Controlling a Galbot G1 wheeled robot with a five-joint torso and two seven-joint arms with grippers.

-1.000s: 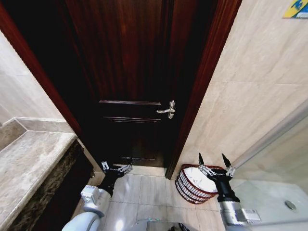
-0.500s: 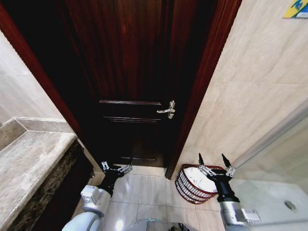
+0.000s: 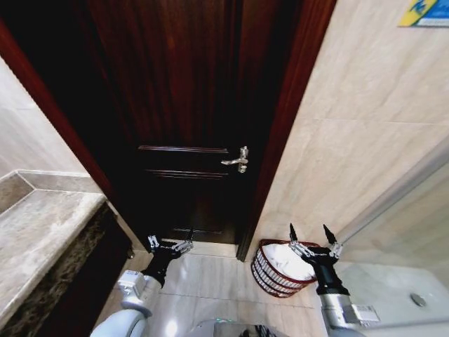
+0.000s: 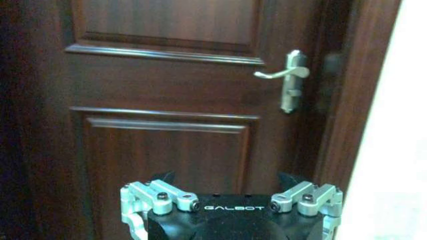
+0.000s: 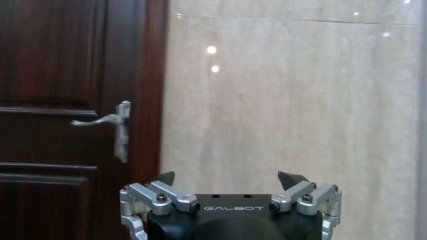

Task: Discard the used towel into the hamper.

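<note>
The hamper (image 3: pixel 269 274), a small round red-brown basket of open bars, stands on the floor against the wall, right of the door frame. A white towel (image 3: pixel 292 265) lies inside it. My right gripper (image 3: pixel 310 234) is open and empty, fingers pointing up, in front of the hamper's right side; the right wrist view has the same gripper (image 5: pixel 230 178) facing the beige wall. Low on the left, in front of the door's foot, my left gripper (image 3: pixel 169 244) is open and empty. The left wrist view shows this gripper (image 4: pixel 227 179) facing the door panels.
A dark wooden door (image 3: pixel 182 126) with a silver lever handle (image 3: pixel 237 159) stands shut ahead. A marble counter (image 3: pixel 35 239) runs along the left. Beige tiled wall (image 3: pixel 365 140) and a shower floor with a drain (image 3: pixel 419 300) lie on the right. Pale floor tiles (image 3: pixel 210 281) stretch between my arms.
The whole head picture has shifted a little to the left, so the camera has moved. Both grippers stay as they were, open and empty.
</note>
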